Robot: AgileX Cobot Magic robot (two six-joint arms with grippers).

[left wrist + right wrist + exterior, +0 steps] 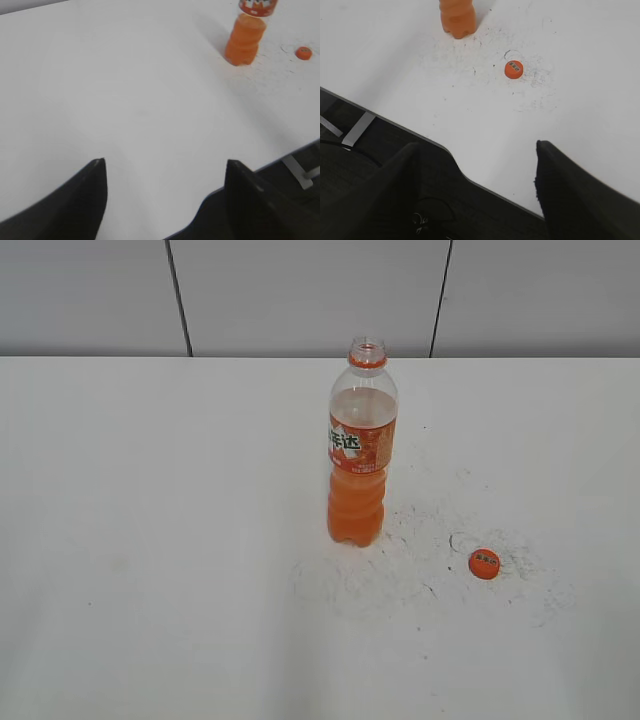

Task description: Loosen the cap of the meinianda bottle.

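The white surface (pixel 150 540) carries the bottle (pixel 360 455), upright near the middle with its neck uncapped. Both sets of fingers, left (pixel 165 172) and right (pixel 476 155), hang spread and empty near the surface's edge. The cap (pixel 484 563) lies apart, right of the bottle.

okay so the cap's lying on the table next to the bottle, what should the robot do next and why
Probably nothing more than keep both arms back. The cap is already off and lies on the table, apart from the upright bottle, whose neck is open. Both grippers are open, empty and well clear.
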